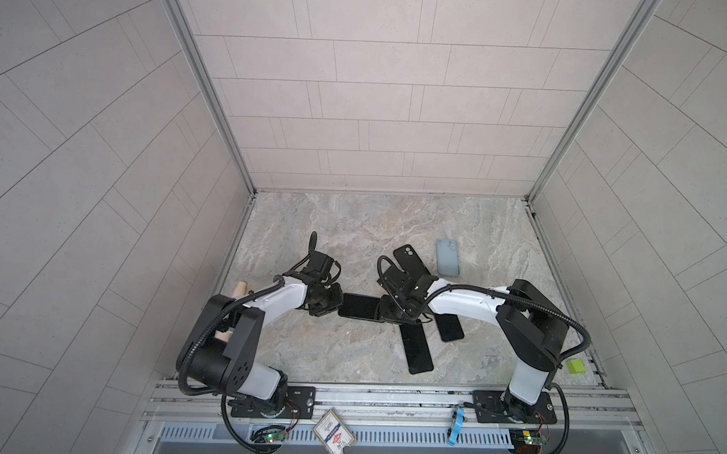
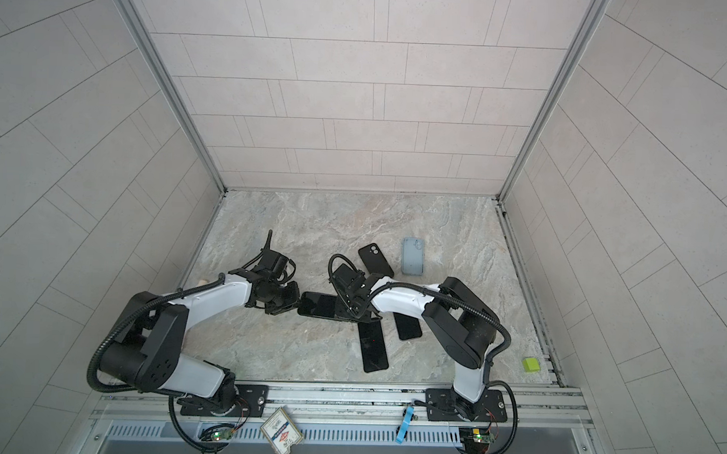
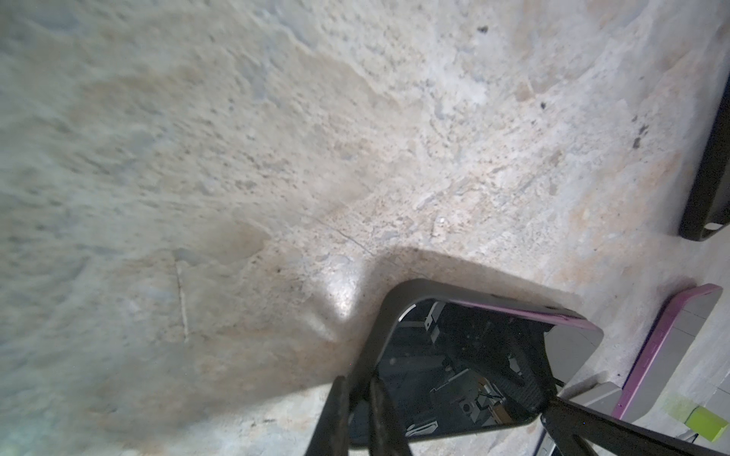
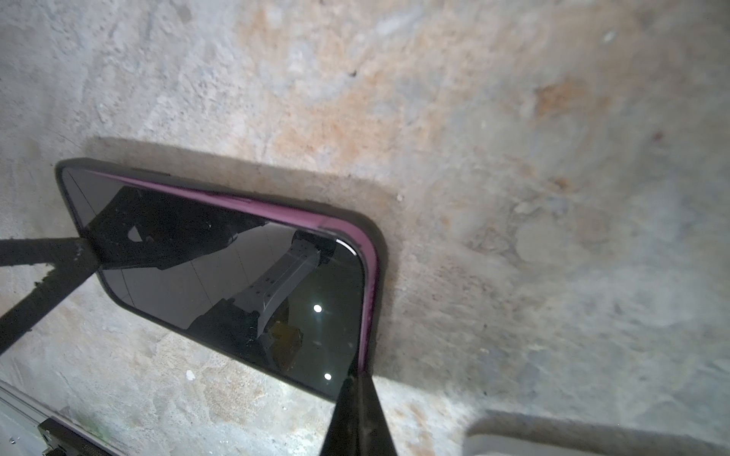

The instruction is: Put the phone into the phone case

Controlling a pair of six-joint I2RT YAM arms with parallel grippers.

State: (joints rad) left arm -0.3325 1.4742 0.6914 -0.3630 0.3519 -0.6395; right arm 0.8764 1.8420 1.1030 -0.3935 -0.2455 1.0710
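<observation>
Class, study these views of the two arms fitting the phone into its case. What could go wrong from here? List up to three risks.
1. The phone shows its purple edge above the black case rim; the right gripper pressing one corner may pop another out.
2. The left gripper pinches the case rim, possibly blocking seating there.
3. A spare phone lying right beside the right gripper could get knocked.

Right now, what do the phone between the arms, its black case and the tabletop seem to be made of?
Phone: glossy glass front, since it gives sharp reflections. Its purple rim is perhaps coated metal.
Case: matte black, likely soft plastic or rubber, as it shows no reflections.
Tabletop: grey-beige with a veined stone look. Whether it is real stone or printed laminate, I cannot tell.
</observation>
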